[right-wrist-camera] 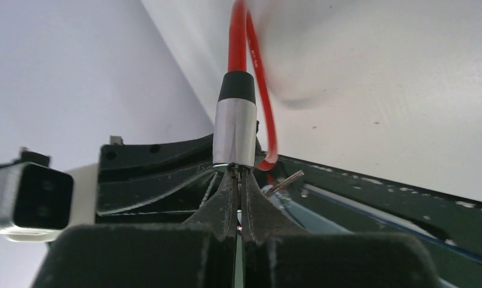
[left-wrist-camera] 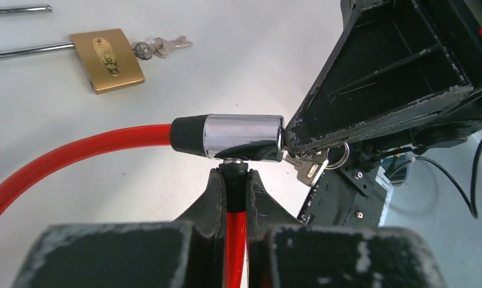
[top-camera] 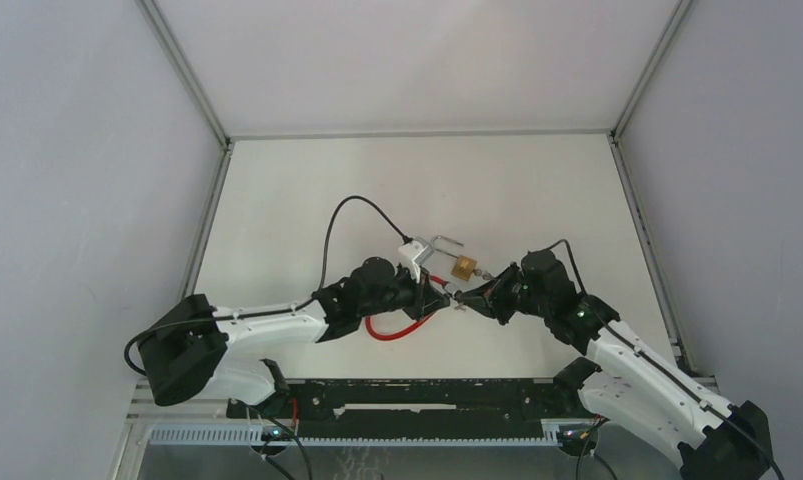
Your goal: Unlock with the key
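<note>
A red cable (left-wrist-camera: 76, 156) ends in a chrome lock cylinder (left-wrist-camera: 243, 136) with a black collar, held well above the table. My left gripper (left-wrist-camera: 234, 177) is shut on the cable's black end piece right under that cylinder. My right gripper (right-wrist-camera: 237, 177) is shut on the key (right-wrist-camera: 238, 173), its tips pressed against the cylinder's (right-wrist-camera: 234, 132) end face. Only a thin edge of the key shows between the fingers. Spare keys (left-wrist-camera: 310, 168) hang on a ring below the right fingertips. From above, both grippers (top-camera: 442, 293) (top-camera: 464, 297) meet tip to tip mid-table.
A brass padlock (left-wrist-camera: 108, 60) with a long steel shackle (left-wrist-camera: 22, 53) and its own small keys (left-wrist-camera: 160, 46) lies on the white table just beyond the grippers, also seen from above (top-camera: 464, 267). The cable's loop (top-camera: 397, 330) lies under the left arm.
</note>
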